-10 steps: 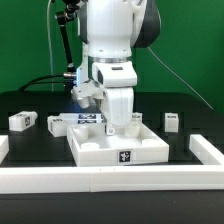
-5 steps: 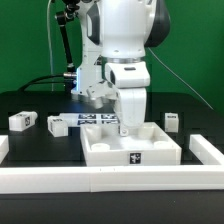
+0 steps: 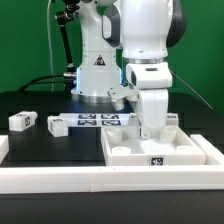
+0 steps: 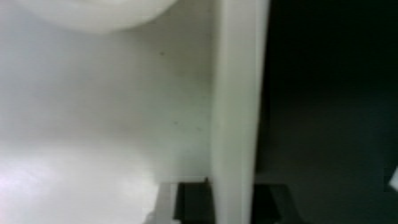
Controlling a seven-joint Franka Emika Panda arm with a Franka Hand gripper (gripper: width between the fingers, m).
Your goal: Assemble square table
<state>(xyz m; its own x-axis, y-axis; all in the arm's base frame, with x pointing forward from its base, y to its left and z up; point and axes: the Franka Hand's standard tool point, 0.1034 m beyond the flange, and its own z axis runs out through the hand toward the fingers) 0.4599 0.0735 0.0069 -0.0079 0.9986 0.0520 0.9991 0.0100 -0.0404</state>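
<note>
The white square table top [image 3: 160,152], a tray with a raised rim and round sockets, lies on the black surface at the exterior view's right, against the front rail. My gripper [image 3: 150,128] comes down on its far rim and is shut on it. In the wrist view the rim [image 4: 237,100] runs between my two dark fingertips [image 4: 192,203], with the tray's white floor [image 4: 107,120] to one side of it. Two white tagged legs [image 3: 22,120] [image 3: 58,124] lie at the exterior view's left. Another leg [image 3: 174,118] shows partly behind the top.
The marker board [image 3: 98,119] lies flat behind the table top, near the arm's base. A long white rail [image 3: 60,180] edges the front of the black surface. Another rail end [image 3: 3,148] sits at the left.
My gripper and the table top have slid together toward the exterior view's right, from about the middle to the right side. The legs on the left have not moved.
</note>
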